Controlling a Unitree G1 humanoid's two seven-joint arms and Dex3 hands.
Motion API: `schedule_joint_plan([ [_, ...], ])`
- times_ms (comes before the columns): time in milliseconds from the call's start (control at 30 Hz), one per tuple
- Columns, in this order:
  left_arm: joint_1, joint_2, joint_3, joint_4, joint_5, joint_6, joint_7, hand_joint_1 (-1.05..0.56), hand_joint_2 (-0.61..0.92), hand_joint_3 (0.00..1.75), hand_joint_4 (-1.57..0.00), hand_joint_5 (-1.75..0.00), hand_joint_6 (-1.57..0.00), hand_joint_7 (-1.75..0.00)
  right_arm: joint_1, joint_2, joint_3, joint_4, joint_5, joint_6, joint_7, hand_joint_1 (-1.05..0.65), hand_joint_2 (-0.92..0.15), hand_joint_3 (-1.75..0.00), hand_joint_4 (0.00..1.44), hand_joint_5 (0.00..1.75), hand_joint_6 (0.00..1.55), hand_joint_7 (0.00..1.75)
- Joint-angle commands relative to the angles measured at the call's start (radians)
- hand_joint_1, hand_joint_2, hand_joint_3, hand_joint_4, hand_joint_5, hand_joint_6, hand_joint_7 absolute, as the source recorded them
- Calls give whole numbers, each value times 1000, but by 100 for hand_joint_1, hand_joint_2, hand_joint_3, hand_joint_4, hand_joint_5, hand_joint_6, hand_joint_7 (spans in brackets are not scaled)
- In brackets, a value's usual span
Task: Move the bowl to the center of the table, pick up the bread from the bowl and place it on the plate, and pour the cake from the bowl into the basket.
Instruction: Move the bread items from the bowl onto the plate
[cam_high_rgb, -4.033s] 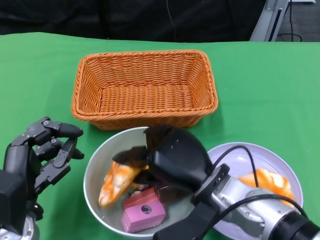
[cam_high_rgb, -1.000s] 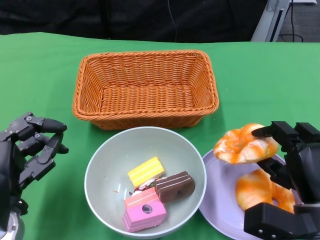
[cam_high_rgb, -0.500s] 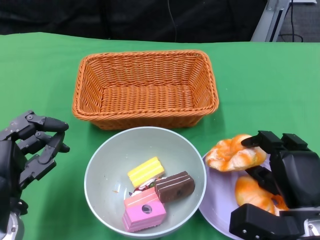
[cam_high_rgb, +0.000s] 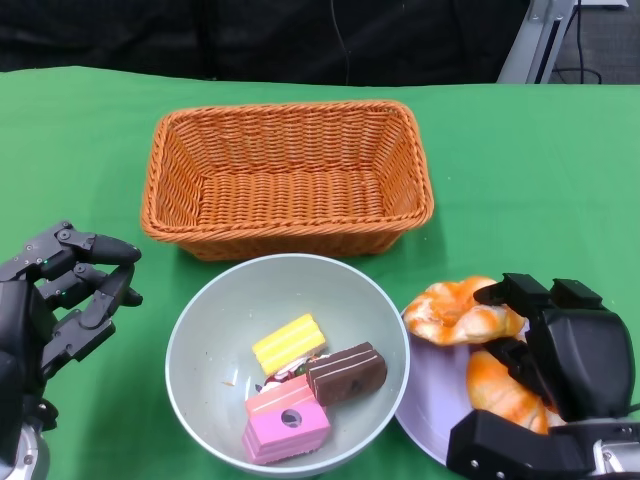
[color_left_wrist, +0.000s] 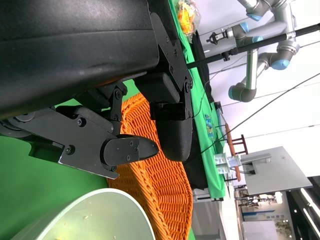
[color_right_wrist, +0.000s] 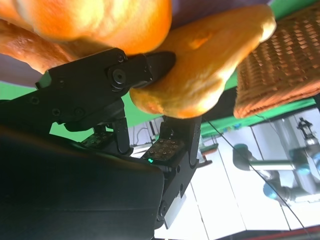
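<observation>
My right hand (cam_high_rgb: 548, 345) grips the bread (cam_high_rgb: 458, 310) low over the plate (cam_high_rgb: 425, 405), above a second piece lying there. My left hand (cam_high_rgb: 62, 295) hovers with fingers spread and unladen beside the bowl (cam_high_rgb: 215, 310), which holds 4 cake pieces (cam_high_rgb: 315, 375). Beyond stands the basket (cam_high_rgb: 288, 176).
</observation>
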Motion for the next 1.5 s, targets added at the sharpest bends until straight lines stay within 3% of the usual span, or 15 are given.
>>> schedule_joint_plan([
  [33, 6, 16, 5, 0, 1, 3, 0, -15, 83, 44, -77, -138, -82, -99, 37, -9, 23, -70, 4, 78, 121, -31, -92, -11, 70, 114, 85, 63],
  [133, 2, 18, 6, 10, -1, -2, -4, -15, 83, 44, -77, -138, -82, -100, 69, -17, 30, -163, 4, 139, 216, -30, -92, -8, 79, 77, 94, 33],
  [200, 3, 17, 6, 7, -1, 4, -1, -15, 83, 43, -77, -137, -82, -99, 91, -18, 33, -231, 3, 183, 276, -31, -92, -5, 80, 63, 93, 16],
  [267, 2, 15, 7, 8, -3, 6, -1, -15, 84, 42, -77, -137, -82, -99, 114, -23, 36, -303, 4, 221, 339, -31, -92, -3, 80, 56, 93, 9],
  [333, 1, 15, 7, 12, -6, 4, -4, -14, 85, 42, -77, -137, -82, -99, 134, -28, 39, -369, 6, 253, 396, -36, -90, -1, 72, 28, 78, 2],
  [433, -6, 17, 8, 26, -8, -3, -9, -13, 85, 41, -77, -137, -82, -98, 155, -31, 39, -443, 1, 287, 444, -40, -89, 0, 67, 13, 69, 0],
  [867, -17, 16, 10, 59, -5, -25, -8, -14, 85, 41, -77, -137, -83, -98, 214, -48, 16, -660, 6, 362, 620, -50, -92, -1, 52, 0, 51, 0],
  [1300, -23, 20, 13, 76, -1, -32, -5, -12, 85, 42, -77, -137, -83, -98, 209, -43, -1, -668, 16, 372, 624, -50, -92, -4, 51, 0, 50, 0],
  [1500, -28, 22, 16, 89, -3, -39, -12, -10, 84, 45, -77, -138, -83, -99, 213, -36, -12, -713, 15, 406, 656, -63, -92, -10, 35, 0, 38, 0],
])
